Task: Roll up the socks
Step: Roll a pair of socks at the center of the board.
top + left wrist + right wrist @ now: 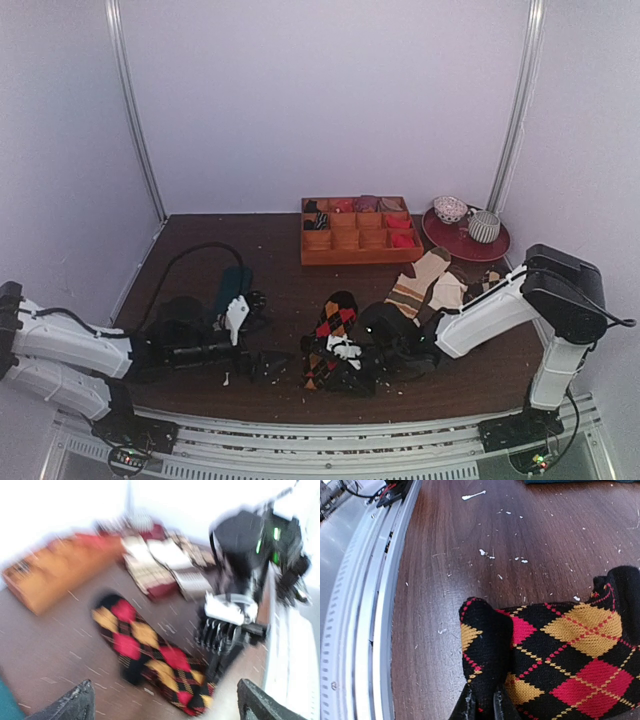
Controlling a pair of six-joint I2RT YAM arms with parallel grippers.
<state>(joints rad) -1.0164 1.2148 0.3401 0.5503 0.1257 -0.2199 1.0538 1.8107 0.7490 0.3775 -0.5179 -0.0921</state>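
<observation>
The black socks [335, 335] with red and orange argyle diamonds lie flat near the table's front edge. My right gripper [484, 701] is shut on the folded, raised end of the socks [560, 655], the fabric pinched between its fingers [468, 705]. In the top view the right gripper [352, 372] sits on the socks' near end. My left gripper [262, 365] stands just left of them, apart from the fabric. The blurred left wrist view shows the left gripper [165, 690] wide open and empty, the socks [150, 652] ahead of it beside the right gripper [225, 630].
A wooden divider tray [318, 259] holding rolled socks stands at the back. A red plate [455, 243] with a bowl and a cup is at the back right. A brown-and-beige sock [420, 282] and a teal sock [232, 290] lie nearby. The metal rail [365, 605] borders the front edge.
</observation>
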